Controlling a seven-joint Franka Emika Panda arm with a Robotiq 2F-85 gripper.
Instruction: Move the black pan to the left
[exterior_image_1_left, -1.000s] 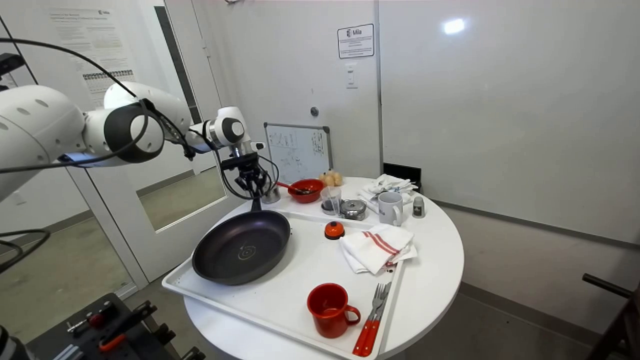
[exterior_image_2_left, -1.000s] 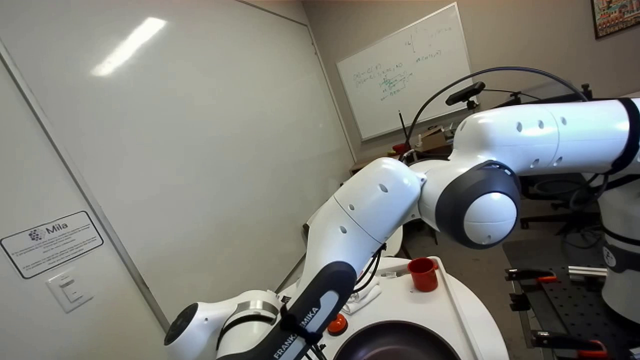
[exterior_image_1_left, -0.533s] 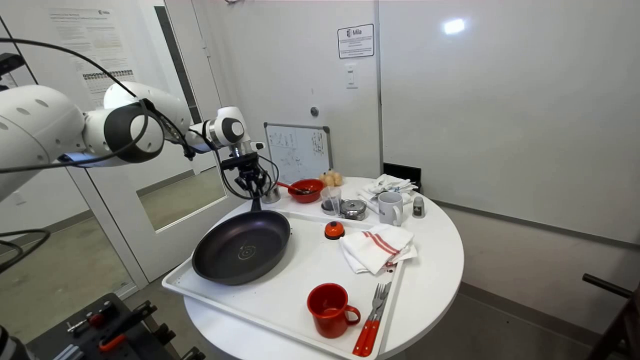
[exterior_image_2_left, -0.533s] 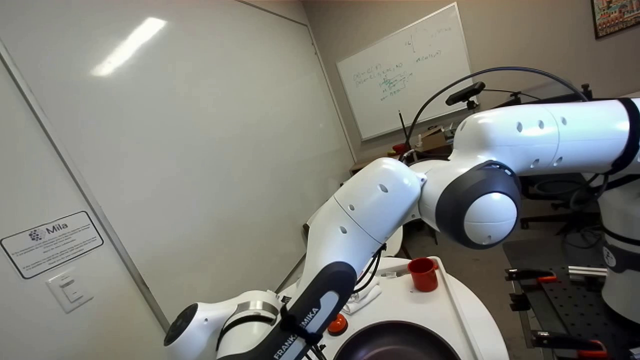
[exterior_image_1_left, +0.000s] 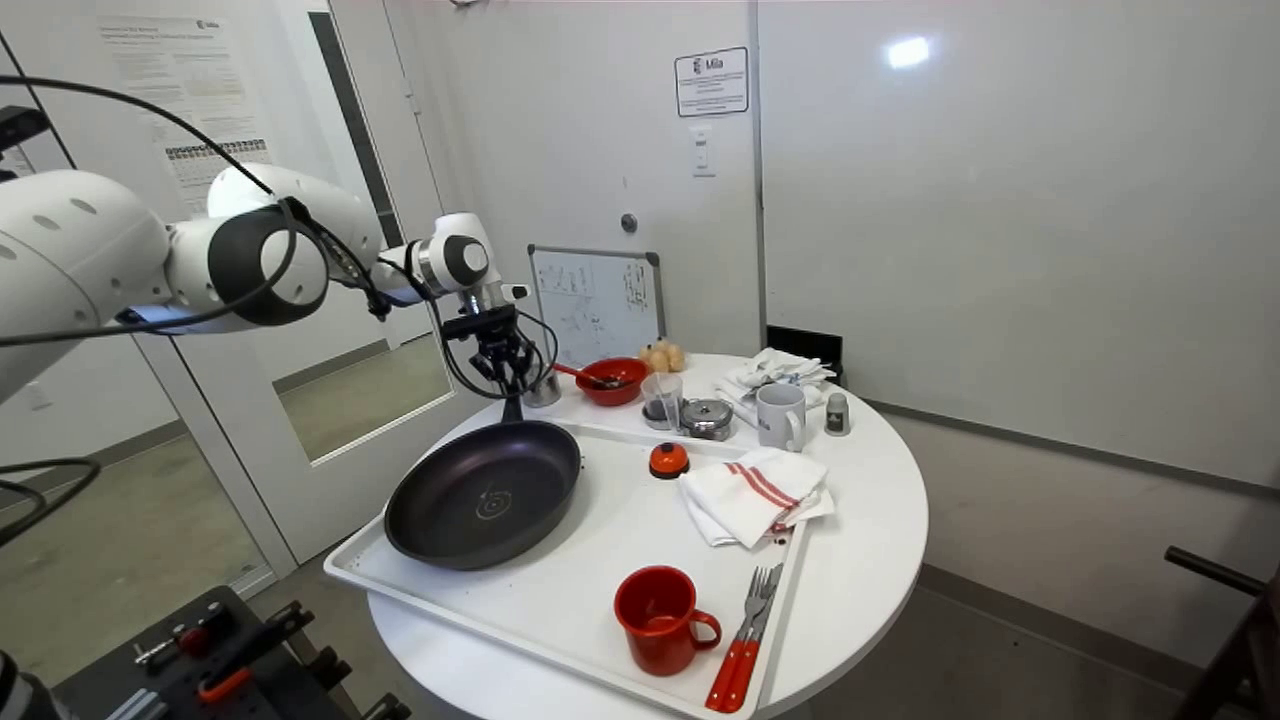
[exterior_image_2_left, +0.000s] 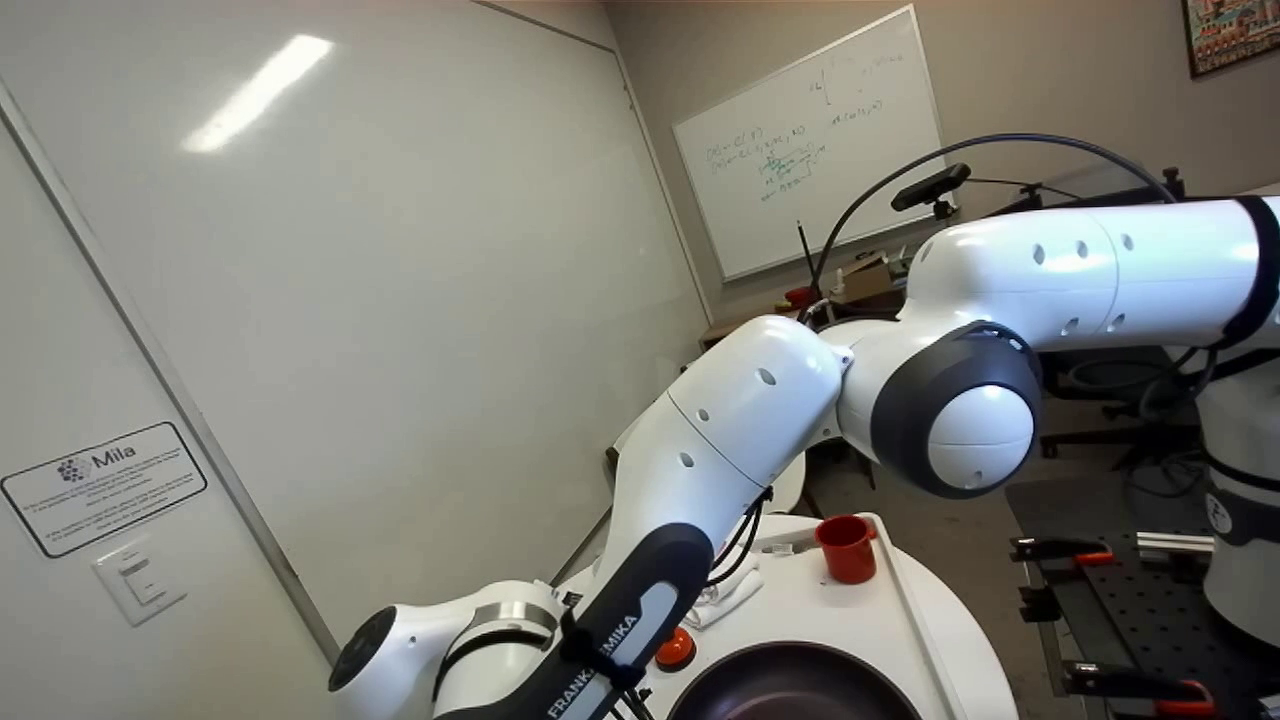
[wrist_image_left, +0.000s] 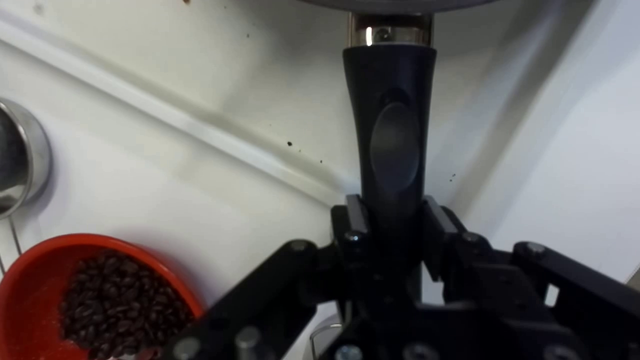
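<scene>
The black pan (exterior_image_1_left: 482, 495) lies at the left side of the white tray (exterior_image_1_left: 560, 615); part of it shows at the bottom of an exterior view (exterior_image_2_left: 795, 688). Its handle points to the back of the table in an exterior view. In the wrist view the black handle (wrist_image_left: 392, 120) runs down from the pan's edge. My gripper (wrist_image_left: 393, 215) has its two pads against both sides of this handle, shut on it. The gripper also shows above the handle's end in an exterior view (exterior_image_1_left: 513, 388). I cannot tell whether the pan rests fully on the tray.
On the tray are a red mug (exterior_image_1_left: 658, 622), a fork and knife (exterior_image_1_left: 742, 640), a folded towel (exterior_image_1_left: 752, 497) and an orange timer-like item (exterior_image_1_left: 668, 461). A red bowl (exterior_image_1_left: 612, 383), metal tin (exterior_image_1_left: 707, 419) and grey mug (exterior_image_1_left: 781, 417) stand behind it.
</scene>
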